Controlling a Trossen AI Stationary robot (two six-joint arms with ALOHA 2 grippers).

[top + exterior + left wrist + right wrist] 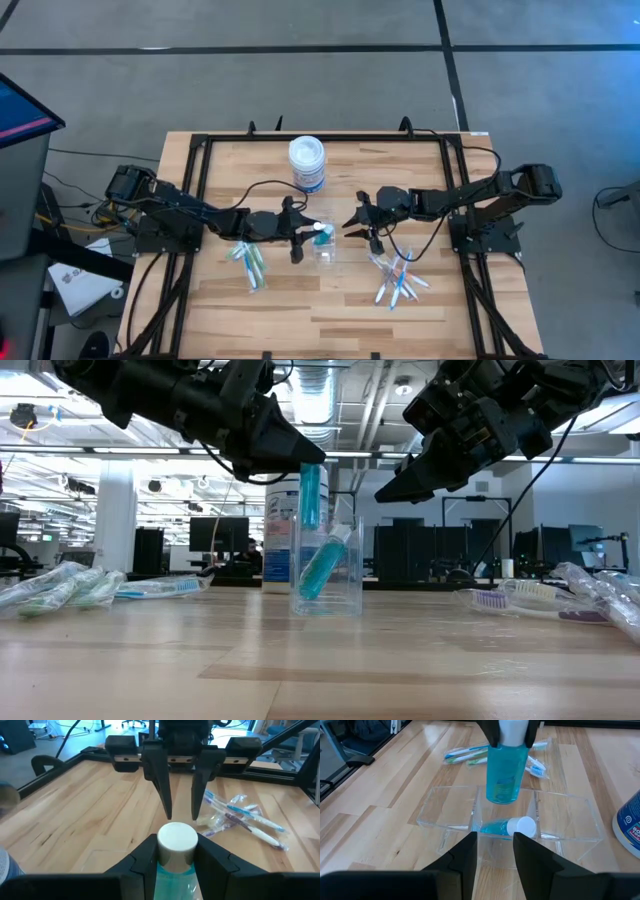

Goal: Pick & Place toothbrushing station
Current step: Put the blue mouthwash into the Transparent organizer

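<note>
1. While the left gripper [318, 228] hangs over the middle of the table [330, 300], its fingers [145, 865] are clamped on a blue tube's white cap [177, 845].
2. That tube hangs upright, cap uppermost, with its lower end at the open top of the clear holder [570, 820].
3. Inside the holder's middle compartment, a 2nd blue tube [502, 827] lies tilted, with its white cap [525, 826] toward the right arm.
4. In the low view the 2nd tube leans inside the clear walls, cap end higher.
5. Just across the holder, the right gripper [352, 226] hovers above the table, facing the left one.
6. Its 2 fingers [162, 785] stand apart with nothing between them.
7. Near the left arm, a heap of blue and green brushes [250, 262] lies on the wood.
8. Near the right arm, a 2nd heap of wrapped brushes [396, 280] lies on the wood, well apart from the 1st.
9. Toward the far edge of the table, a white jar [307, 163] with a blue label stands upright, near the holder but not touching it.
10. Black frame rails [200, 160] run around the tabletop.
</note>
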